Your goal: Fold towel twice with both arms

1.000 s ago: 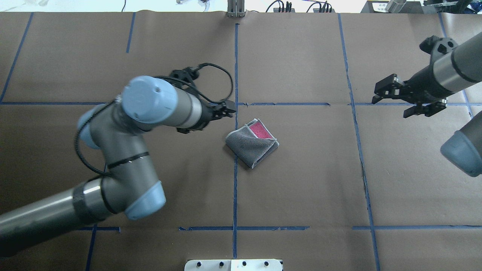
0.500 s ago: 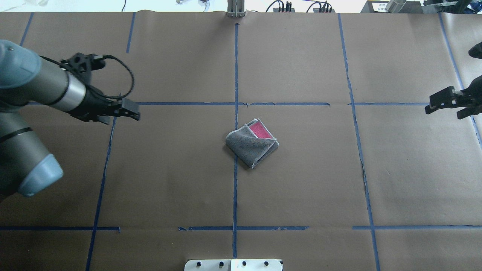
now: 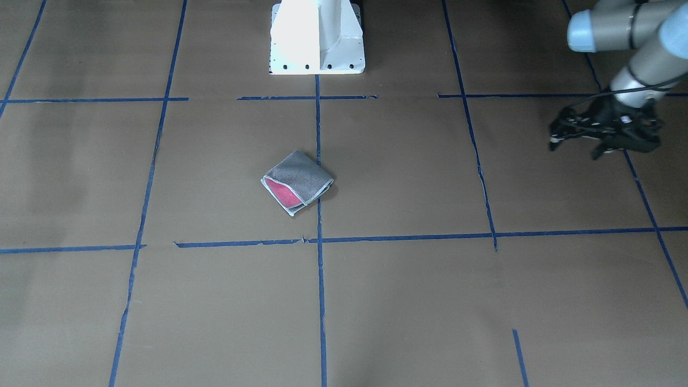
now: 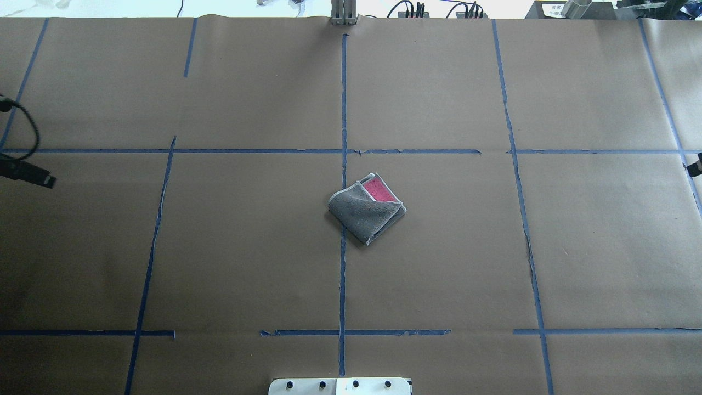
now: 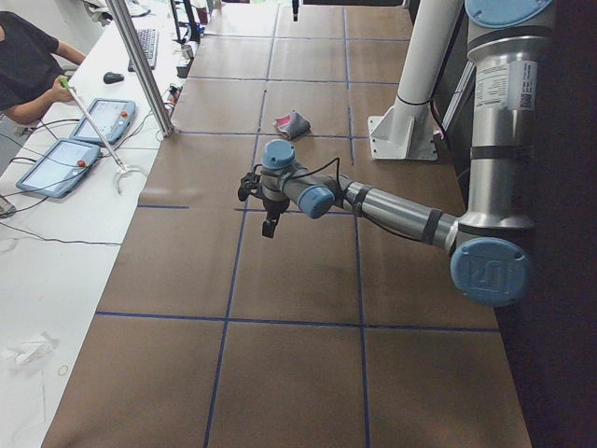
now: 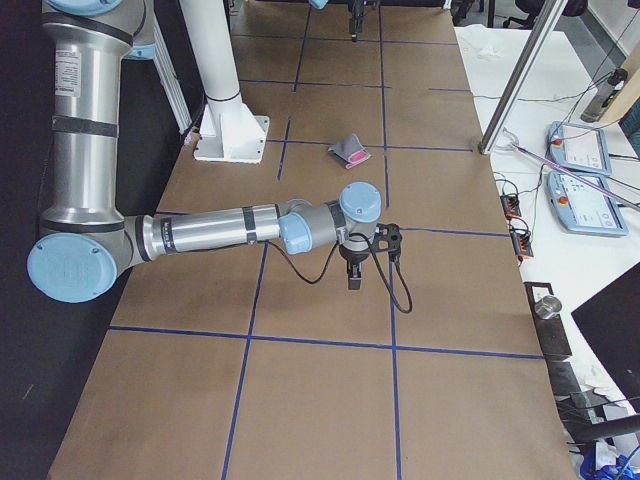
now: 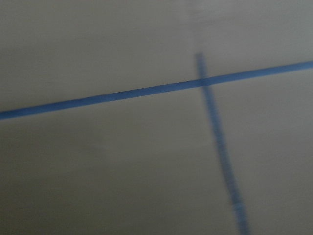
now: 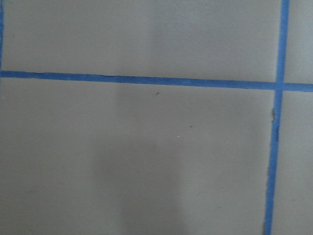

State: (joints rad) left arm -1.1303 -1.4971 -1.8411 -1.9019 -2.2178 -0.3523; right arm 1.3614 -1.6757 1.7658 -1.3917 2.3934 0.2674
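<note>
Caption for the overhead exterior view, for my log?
Folded towel lies across a blue tape line, grey face up, pink patch showing.

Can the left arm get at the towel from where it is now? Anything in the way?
Probably yes. The left gripper hangs far out on the robot's left, well apart from the towel, and nothing shows between them but the taped brown paper.
</note>
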